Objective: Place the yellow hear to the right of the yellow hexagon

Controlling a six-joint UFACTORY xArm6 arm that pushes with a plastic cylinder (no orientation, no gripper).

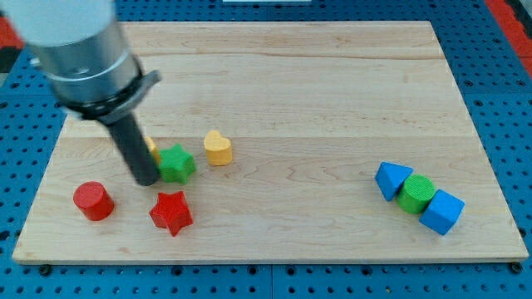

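Observation:
The yellow heart [218, 148] lies on the wooden board left of centre. The yellow hexagon [152, 149] is mostly hidden behind my rod; only a thin yellow edge shows, touching the left side of the green star [176, 164]. The heart sits to the right of the green star, a small gap apart. My tip [145, 180] rests on the board just left of the green star and in front of the hexagon.
A red cylinder [92, 201] and a red star [171, 212] lie near the view's bottom left. At the right, a blue triangle [391, 179], a green cylinder [416, 193] and a blue cube [441, 212] sit in a touching row. The board's edge [266, 264] runs along the bottom.

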